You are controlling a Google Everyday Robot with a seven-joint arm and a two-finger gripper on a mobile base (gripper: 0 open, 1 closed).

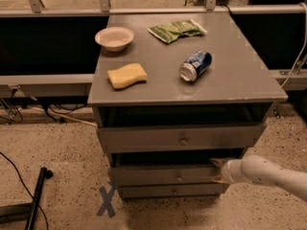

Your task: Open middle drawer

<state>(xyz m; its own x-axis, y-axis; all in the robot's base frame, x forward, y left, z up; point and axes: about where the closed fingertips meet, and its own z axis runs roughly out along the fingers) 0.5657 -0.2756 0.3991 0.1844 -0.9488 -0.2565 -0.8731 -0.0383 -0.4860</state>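
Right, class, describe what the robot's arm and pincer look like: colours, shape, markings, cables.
The arm is a smooth, rounded, off-white tube with faint dark specks, swelling slightly at the wrist. No cables or labels show on it. The pincer, at the right end of the middle drawer front, is tan, darker than the arm.
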